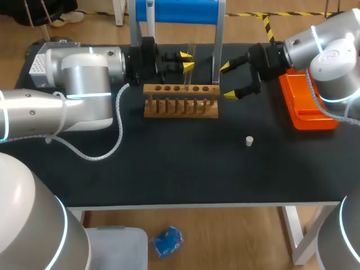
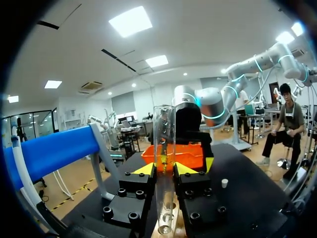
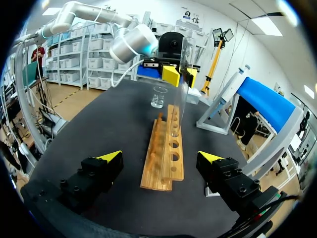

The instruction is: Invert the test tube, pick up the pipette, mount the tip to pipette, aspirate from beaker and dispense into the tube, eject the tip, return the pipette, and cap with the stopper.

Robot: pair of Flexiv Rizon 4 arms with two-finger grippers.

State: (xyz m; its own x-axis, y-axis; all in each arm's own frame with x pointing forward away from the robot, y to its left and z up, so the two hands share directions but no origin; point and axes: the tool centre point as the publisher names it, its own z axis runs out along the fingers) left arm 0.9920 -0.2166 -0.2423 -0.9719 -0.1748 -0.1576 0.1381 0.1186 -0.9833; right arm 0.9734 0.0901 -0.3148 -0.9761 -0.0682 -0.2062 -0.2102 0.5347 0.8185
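Observation:
My left gripper (image 1: 187, 61) is shut on a clear test tube (image 1: 190, 54), held upright over the wooden rack (image 1: 181, 102). In the left wrist view the test tube (image 2: 164, 148) stands between the yellow tips of that gripper (image 2: 164, 169). My right gripper (image 1: 229, 81) is open and holds nothing, just right of the rack's end. From the right wrist, its gripper (image 3: 161, 157) faces along the rack (image 3: 166, 151), with the left gripper (image 3: 178, 74), the tube (image 3: 183, 99) and a glass beaker (image 3: 159, 96) ahead. A white stopper (image 1: 249, 140) lies on the mat.
An orange tray (image 1: 306, 104) sits at the right edge, under my right arm. The blue-topped stand (image 1: 177, 12) rises behind the rack. A white perforated box (image 1: 40, 61) is at the back left. The dark mat (image 1: 169, 163) in front of the rack holds only the stopper.

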